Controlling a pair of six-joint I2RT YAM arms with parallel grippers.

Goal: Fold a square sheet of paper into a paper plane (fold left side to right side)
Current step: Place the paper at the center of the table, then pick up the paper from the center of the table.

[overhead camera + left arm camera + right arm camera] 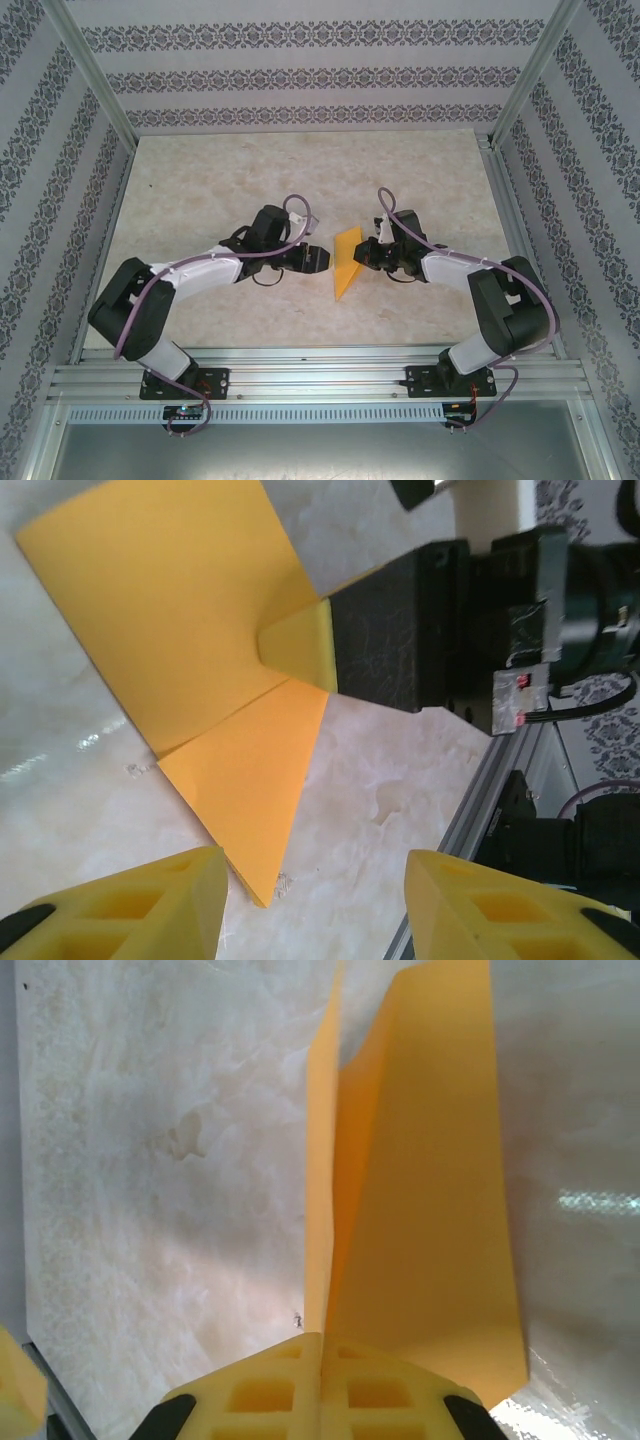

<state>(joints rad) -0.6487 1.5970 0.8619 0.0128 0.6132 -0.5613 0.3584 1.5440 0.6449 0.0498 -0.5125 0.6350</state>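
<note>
Currently listed: one thin orange-yellow paper sheet (347,262), already creased to a point, partly raised off the pale marbled table (200,190) between my claws; my right claw (320,1345) is pressed together on its edge, and my left claw (312,865) hangs spread and empty near the pointed corner. Step in hand, by my reckoning: the side-over-side fold, with the held flap to be carried across and the crease pressed flat. Left wrist view records diagonal flaps; right wrist view records the upstanding layers.
</note>
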